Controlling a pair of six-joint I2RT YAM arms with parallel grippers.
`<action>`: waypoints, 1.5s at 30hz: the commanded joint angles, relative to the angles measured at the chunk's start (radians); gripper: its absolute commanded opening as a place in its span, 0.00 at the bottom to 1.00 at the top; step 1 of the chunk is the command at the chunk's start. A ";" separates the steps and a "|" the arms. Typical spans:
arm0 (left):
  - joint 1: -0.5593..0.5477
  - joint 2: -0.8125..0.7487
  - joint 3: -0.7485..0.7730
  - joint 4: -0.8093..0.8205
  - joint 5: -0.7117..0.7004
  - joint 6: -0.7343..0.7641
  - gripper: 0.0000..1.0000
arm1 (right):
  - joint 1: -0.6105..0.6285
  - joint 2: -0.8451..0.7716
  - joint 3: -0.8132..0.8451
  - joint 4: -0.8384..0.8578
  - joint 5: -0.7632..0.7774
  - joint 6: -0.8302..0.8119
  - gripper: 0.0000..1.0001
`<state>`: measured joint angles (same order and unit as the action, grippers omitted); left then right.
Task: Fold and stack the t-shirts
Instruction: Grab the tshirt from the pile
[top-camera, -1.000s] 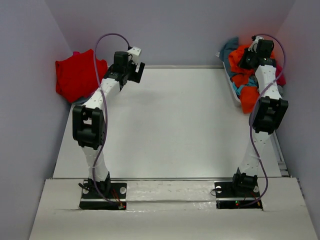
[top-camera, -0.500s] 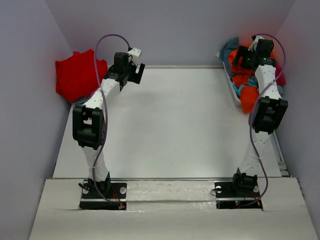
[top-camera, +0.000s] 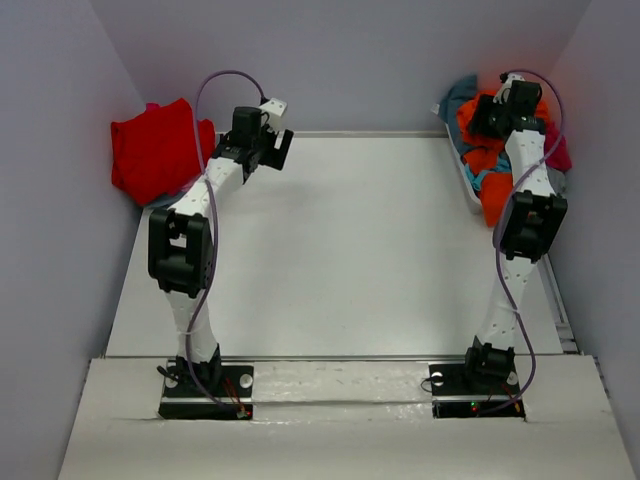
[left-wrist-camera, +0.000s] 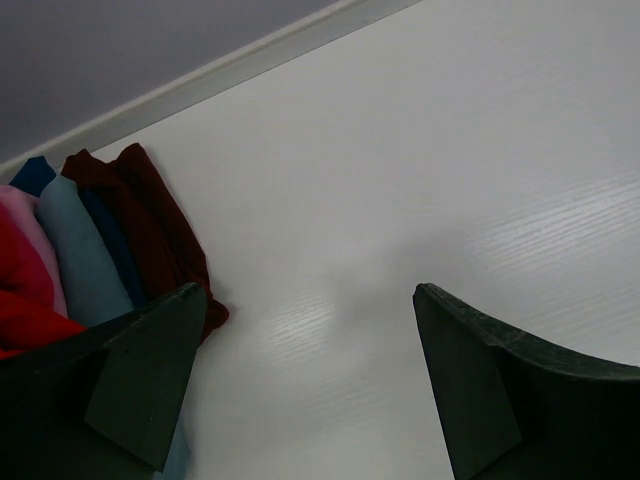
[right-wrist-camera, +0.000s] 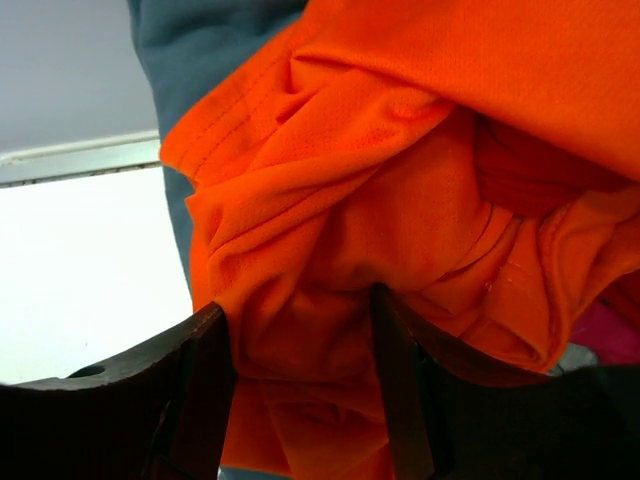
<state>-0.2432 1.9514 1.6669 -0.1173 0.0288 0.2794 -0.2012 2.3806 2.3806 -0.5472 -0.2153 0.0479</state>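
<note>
Right end effector (right-wrist-camera: 298, 305) is buried in the loose pile (top-camera: 490, 200) at 2 o'clock in the top view. Its jaws are part-way apart and a bunched fold of the orange t-shirt (right-wrist-camera: 420, 110) fills the gap. We cannot tell whether they are biting the cloth or only straddling it. In the right wrist view, orange covers most of the picture. A grey-blue cloth (right-wrist-camera: 165, 50) lies at 11 o'clock and a scrap of magenta cloth (right-wrist-camera: 605, 330) at 3 o'clock. A strip of white counter (top-camera: 350, 250) shows at 9 o'clock. The pile sits in a white bin (top-camera: 466, 185) on the counter's far right edge, with orange on top and teal and magenta showing through lower down.

Left end effector (left-wrist-camera: 307, 295) is released, jaws wide apart with nothing between them. We see only bare counter under it. From the top it hangs at 11 o'clock, near the far edge.

The folded stack (left-wrist-camera: 85, 250) sits at 10 o'clock by the counter's far left corner, near the left end effector but not touching it. From above we see the red t-shirt (top-camera: 155, 150) on top. The left wrist view shows the stack's edge at 9 o'clock, with maroon, dark blue, pale teal, pink and red layers lying against one another.
</note>
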 joint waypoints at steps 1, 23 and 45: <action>-0.005 -0.009 0.039 0.011 -0.003 0.007 0.99 | 0.009 0.012 0.026 0.012 0.008 -0.013 0.44; -0.015 -0.239 -0.212 0.073 -0.115 0.023 0.99 | 0.009 -0.469 -0.354 -0.008 -0.048 -0.013 0.07; -0.015 -0.422 -0.444 0.110 -0.079 0.011 0.99 | 0.009 -0.905 -0.448 -0.086 -0.209 -0.077 0.07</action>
<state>-0.2543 1.5902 1.2533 -0.0456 -0.0601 0.2901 -0.2016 1.5494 1.8748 -0.6243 -0.3283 -0.0204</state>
